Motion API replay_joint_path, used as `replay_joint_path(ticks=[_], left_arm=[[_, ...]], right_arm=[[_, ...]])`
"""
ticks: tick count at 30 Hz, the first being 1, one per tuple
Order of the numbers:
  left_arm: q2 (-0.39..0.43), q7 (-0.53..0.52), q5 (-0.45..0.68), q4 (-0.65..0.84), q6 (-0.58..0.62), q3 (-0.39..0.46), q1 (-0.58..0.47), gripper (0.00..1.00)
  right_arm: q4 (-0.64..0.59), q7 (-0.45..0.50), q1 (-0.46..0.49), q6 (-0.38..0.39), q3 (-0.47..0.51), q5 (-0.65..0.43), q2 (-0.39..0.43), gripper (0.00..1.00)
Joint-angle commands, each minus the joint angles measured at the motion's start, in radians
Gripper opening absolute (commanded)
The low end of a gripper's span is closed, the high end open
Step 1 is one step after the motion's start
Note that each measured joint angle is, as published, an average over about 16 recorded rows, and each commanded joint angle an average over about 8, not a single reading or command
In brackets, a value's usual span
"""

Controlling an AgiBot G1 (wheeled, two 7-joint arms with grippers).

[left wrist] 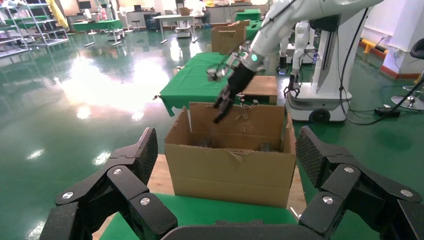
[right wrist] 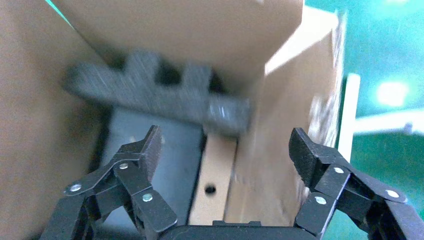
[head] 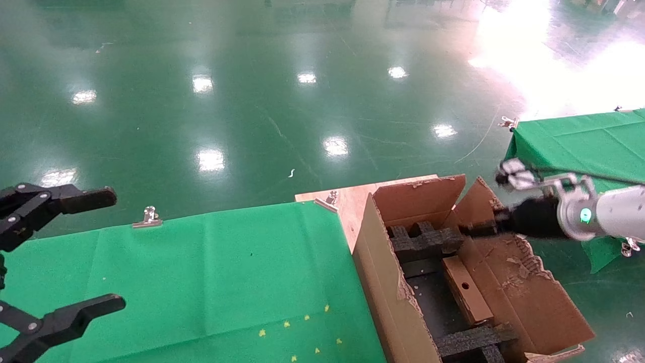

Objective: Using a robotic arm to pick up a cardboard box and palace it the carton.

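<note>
In the head view, we see the cardboard box [head: 466, 295] already lying inside the carton [head: 383, 282], standing on a long edge against the inner wall at about 3 o'clock, its small round hole facing up. Our right gripper [head: 486, 222] sits over the carton's far corner at 1 o'clock; here we cannot tell how its jaws stand. The main risk, we judge, is the arm snagging the ragged, torn flap [head: 524, 287] on its way out and dragging the light carton off its wooden board [head: 347, 201]. Black foam inserts [head: 426, 239], notched and coarse, could also catch a finger.

In the left wrist view, our left gripper [left wrist: 227, 165] hovers with jaws wide and empty above the green cloth of the tabletop [left wrist: 220, 212], aimed at the carton's plain corrugated side. The white glossy robotic arm [left wrist: 285, 25] reaches down from between 1 and 2 o'clock.

In the right wrist view, the jaws are spread wide, holding nothing, above the smooth brown box, which leans on the wall and might tip flat if nudged.
</note>
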Motion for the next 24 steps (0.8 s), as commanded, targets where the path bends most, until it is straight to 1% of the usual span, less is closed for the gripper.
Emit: replay_joint_path(ticks=[1,6,9,13,19,24], left_arm=[[0.0,0.0,0.0,0.0,0.0,0.0,0.0,1.0],[0.0,0.0,0.0,0.0,0.0,0.0,0.0,1.0],[0.0,0.0,0.0,0.0,0.0,0.0,0.0,1.0],[0.0,0.0,0.0,0.0,0.0,0.0,0.0,1.0],[0.0,0.0,0.0,0.0,0.0,0.0,0.0,1.0],[0.0,0.0,0.0,0.0,0.0,0.0,0.0,1.0]], right_arm=[[0.033,0.003,0.038,0.0,0.008,-0.012,0.012,1.0],[0.188,-0.048,0.115,-0.041,0.047,0.0,0.038,1.0],[0.271,-0.091,0.138,-0.074,0.074,0.042,0.049,1.0],[0.339,-0.14,0.15,-0.114,0.103,0.102,0.056,1.0],[0.386,-0.177,0.157,-0.153,0.124,0.156,0.055,1.0],[0.372,-0.167,0.149,-0.147,0.124,0.146,0.054,1.0]])
